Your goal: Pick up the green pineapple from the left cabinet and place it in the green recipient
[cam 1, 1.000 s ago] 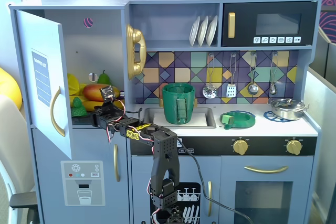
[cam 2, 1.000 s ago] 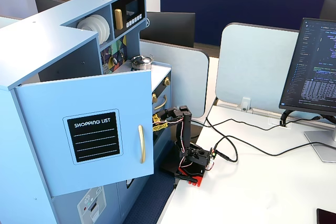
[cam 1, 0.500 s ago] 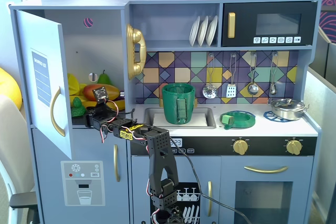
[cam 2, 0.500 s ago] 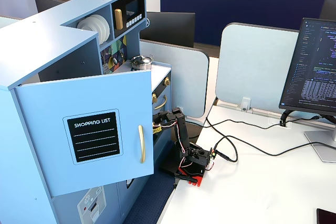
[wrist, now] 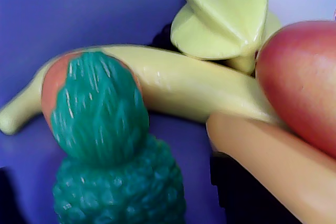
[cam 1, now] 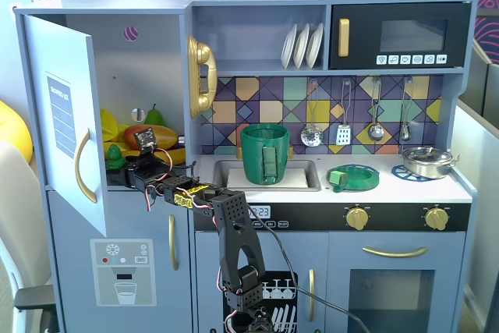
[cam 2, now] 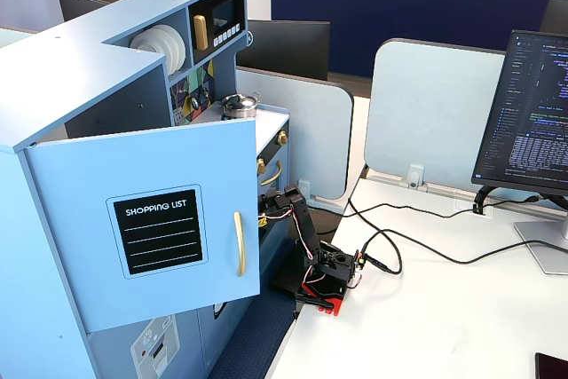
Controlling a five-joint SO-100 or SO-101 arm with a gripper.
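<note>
We find the green pineapple [wrist: 113, 156] standing on the shelf of the left cabinet [cam 1: 148, 60], close before the wrist camera, its crown up against a yellow banana [wrist: 173, 85]. A red mango [wrist: 302, 82] and a pale starfruit [wrist: 226, 17] lie to the right in that wrist view. In the front fixed view the gripper [cam 1: 129, 171] reaches into the cabinet by the fruit; we cannot tell how far its jaws are parted or whether they hold anything. The open door [cam 2: 160, 219] carries a black label reading "SHOPPING LIST". The green recipient [cam 1: 265, 152] stands in the sink.
</note>
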